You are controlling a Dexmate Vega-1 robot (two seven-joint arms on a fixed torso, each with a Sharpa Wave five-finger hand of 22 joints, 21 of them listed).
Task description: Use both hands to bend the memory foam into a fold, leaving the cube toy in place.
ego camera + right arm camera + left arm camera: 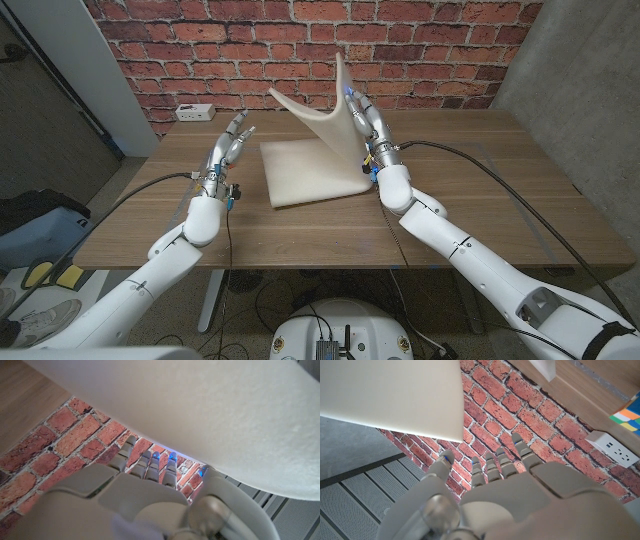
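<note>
Head view: left hand hovers just beside the foam's left edge, fingers extended and loosely apart, holding nothing. Foam lies mid-table, its right rear part curled upright. Right hand presses against that raised flap; the fingers do not grip it. Fold is likely half made. Next: left hand steadies the flat part. Cube toy sits beside a power strip.

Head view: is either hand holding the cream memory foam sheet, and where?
The right hand only rests against the cream memory foam sheet by its raised right edge. The left hand holds nothing, standing apart from the foam.
</note>
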